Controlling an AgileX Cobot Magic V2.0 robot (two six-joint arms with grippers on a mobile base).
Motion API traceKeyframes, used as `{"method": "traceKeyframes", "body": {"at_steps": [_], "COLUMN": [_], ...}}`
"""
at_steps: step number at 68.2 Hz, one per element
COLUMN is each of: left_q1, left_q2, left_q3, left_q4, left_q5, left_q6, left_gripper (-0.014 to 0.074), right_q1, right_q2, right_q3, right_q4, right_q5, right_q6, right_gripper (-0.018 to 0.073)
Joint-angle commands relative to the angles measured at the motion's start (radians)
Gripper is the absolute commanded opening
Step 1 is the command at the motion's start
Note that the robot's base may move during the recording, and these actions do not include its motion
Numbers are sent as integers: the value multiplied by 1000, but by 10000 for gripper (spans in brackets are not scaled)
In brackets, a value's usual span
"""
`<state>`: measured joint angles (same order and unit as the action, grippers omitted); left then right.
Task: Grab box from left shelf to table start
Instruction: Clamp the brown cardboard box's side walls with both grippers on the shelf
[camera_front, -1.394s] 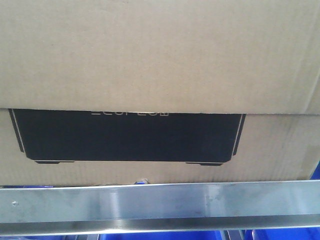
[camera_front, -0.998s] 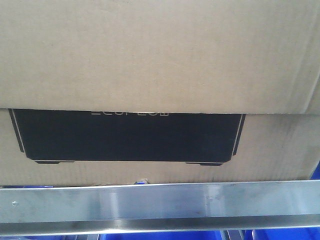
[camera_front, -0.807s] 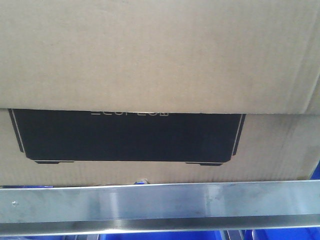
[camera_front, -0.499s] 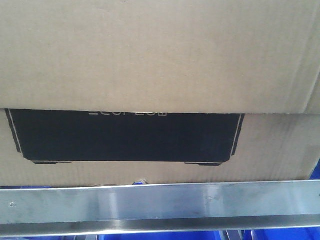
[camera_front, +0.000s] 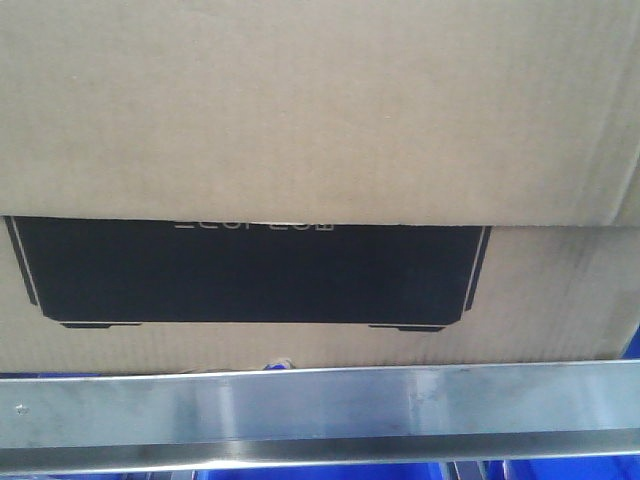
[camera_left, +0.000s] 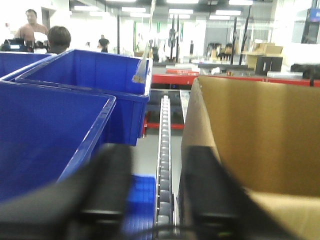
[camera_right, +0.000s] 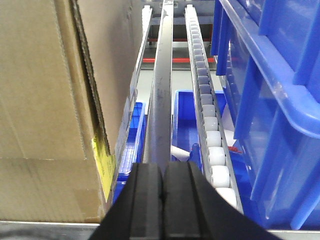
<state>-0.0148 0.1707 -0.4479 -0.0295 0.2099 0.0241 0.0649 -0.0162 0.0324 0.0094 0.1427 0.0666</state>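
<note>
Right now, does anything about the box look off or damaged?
A cardboard flap hangs over the front of the box, cutting off the white lettering atop the black print. No damage visible.

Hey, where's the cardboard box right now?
In the front view the box fills the frame just above the silver shelf rail; the left wrist view shows it right of the blue bins.

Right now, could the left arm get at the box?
Probably yes: the open left gripper sits close beside the box, at its side wall, and nothing shows between them.
</note>
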Motion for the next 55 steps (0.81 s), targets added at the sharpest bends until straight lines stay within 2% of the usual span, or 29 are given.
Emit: {"method": "traceKeyframes", "body": {"at_steps": [1, 12, 19, 36, 55], "left_q1": [-7, -7, -17, -142, -153], "left_q2": [81, 228, 346, 602, 868], "left_q3": [-98, -284, -435, -670, -843], "left_q4": [2, -6, -48, -61, -59], "left_q5": [-13, 210, 369, 567, 720], "left_q6": [-7, -7, -5, -5, -7], "left_gripper": [390, 394, 394, 394, 394], "right_q1": [0, 0, 0, 0, 0], "right_q2": [-4, -4, -4, -4, -4], "right_q3": [2, 2, 2, 2, 2], "right_q4": [-2, -2, -2, -2, -2], "right_q5": [-87, -87, -87, -97, -99], "right_q6": [-4, -4, -4, -4, -4], "right_gripper": [54, 54, 54, 54, 54]}}
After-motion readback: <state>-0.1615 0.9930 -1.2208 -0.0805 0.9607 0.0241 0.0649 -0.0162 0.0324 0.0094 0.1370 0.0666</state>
